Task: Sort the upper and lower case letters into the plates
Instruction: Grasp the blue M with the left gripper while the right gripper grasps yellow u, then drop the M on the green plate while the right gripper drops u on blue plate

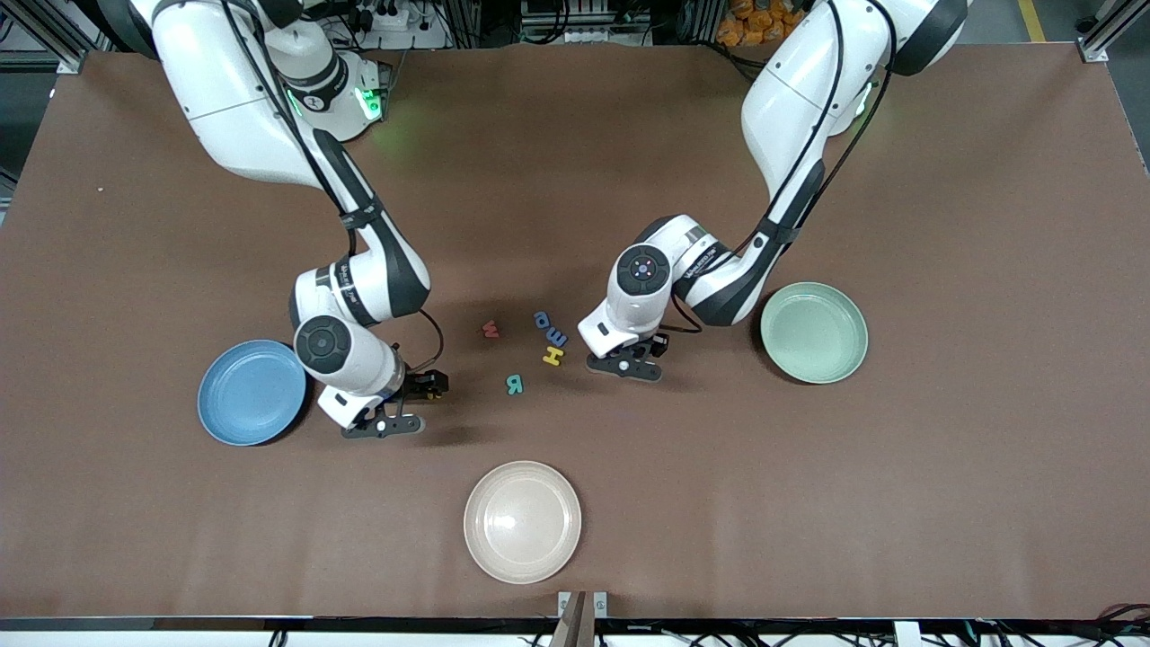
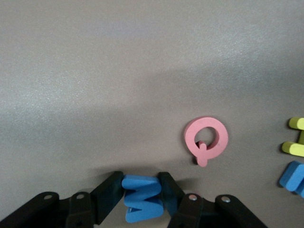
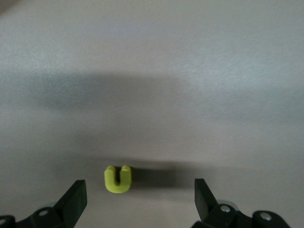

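My left gripper (image 1: 626, 364) is low over the table between the letter cluster and the pale green plate (image 1: 814, 332). In the left wrist view it (image 2: 141, 189) is shut on a blue zigzag letter (image 2: 142, 202), with a pink Q (image 2: 206, 139) on the table just past it. My right gripper (image 1: 386, 424) is beside the blue plate (image 1: 252, 392). In the right wrist view it (image 3: 139, 190) is open around a yellow u (image 3: 118, 178) lying near one finger. A red w (image 1: 490, 330), two blue letters (image 1: 544, 318), a yellow H (image 1: 552, 357) and a teal R (image 1: 514, 385) lie mid-table.
A cream-white plate (image 1: 522, 521) sits near the table's front edge, nearer the camera than the letters. In the left wrist view a yellow letter (image 2: 297, 137) and a blue letter (image 2: 294, 175) show at the frame's edge. The brown table (image 1: 943, 467) stretches around.
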You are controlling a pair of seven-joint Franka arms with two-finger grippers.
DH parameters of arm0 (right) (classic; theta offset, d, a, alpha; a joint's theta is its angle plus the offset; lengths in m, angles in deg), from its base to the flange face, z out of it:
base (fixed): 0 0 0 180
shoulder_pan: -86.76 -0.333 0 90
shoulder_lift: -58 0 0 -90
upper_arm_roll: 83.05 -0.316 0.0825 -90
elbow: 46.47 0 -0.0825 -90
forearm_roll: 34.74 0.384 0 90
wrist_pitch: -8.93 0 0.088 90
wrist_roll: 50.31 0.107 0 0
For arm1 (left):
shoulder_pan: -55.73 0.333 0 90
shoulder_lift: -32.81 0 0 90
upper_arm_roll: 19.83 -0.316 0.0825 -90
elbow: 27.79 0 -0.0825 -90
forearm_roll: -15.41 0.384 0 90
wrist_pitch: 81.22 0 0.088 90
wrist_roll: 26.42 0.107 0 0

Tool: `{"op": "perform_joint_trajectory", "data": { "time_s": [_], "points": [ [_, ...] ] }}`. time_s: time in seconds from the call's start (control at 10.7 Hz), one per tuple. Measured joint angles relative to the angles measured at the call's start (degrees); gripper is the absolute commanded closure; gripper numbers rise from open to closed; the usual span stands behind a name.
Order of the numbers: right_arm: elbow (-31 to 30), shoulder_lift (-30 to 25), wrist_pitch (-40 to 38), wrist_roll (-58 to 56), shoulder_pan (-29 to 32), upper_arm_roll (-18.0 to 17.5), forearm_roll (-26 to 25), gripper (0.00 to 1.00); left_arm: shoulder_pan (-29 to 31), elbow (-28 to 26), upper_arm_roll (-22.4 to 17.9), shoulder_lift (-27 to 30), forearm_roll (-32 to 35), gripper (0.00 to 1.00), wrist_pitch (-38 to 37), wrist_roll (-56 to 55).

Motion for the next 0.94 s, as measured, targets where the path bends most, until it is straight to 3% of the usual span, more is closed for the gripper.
{"op": "perform_joint_trajectory", "data": {
  "time_s": [0.56, 0.94],
  "points": [
    [-0.10, 2.31, 3.24, 3.10, -2.01, 0.00, 0.00, 0.00, 1.65, 0.30, -0.17, -0.03, 0.00, 0.90, -0.43, -0.12],
    [-0.11, 2.31, 3.17, 3.29, -2.01, 0.05, 0.00, 0.00, 3.12, 4.11, -0.14, 0.09, -0.21, 0.93, -8.13, 0.46]
  ]
}}
